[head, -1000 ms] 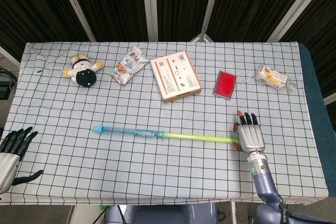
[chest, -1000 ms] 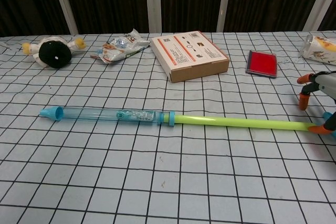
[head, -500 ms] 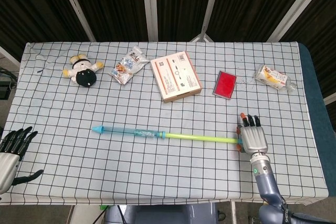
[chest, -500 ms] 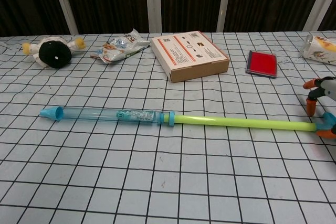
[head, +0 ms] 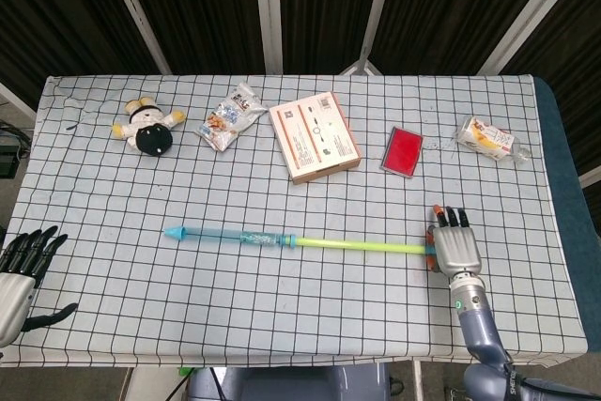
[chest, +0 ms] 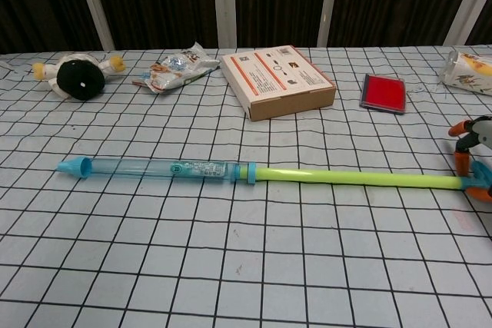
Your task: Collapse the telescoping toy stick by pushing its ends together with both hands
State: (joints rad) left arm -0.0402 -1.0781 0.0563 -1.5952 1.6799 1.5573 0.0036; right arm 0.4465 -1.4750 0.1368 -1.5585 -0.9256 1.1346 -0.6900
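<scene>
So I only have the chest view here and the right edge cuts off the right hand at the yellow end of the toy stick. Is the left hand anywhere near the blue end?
Observer: No. In the head view the left hand sits at the table's near left corner, well apart from the toy stick's blue tip, fingers spread and holding nothing.
Operator: And the right hand, how does it sit on the stick?
Observer: The right hand is back-up at the yellow end, fingers pointing away from the robot. Whether it grips the stick is hidden beneath it.
Operator: Anything beyond the snack bag at my right edge?
Observer: Only the table's edge; the snack bag lies near the far right corner.
</scene>
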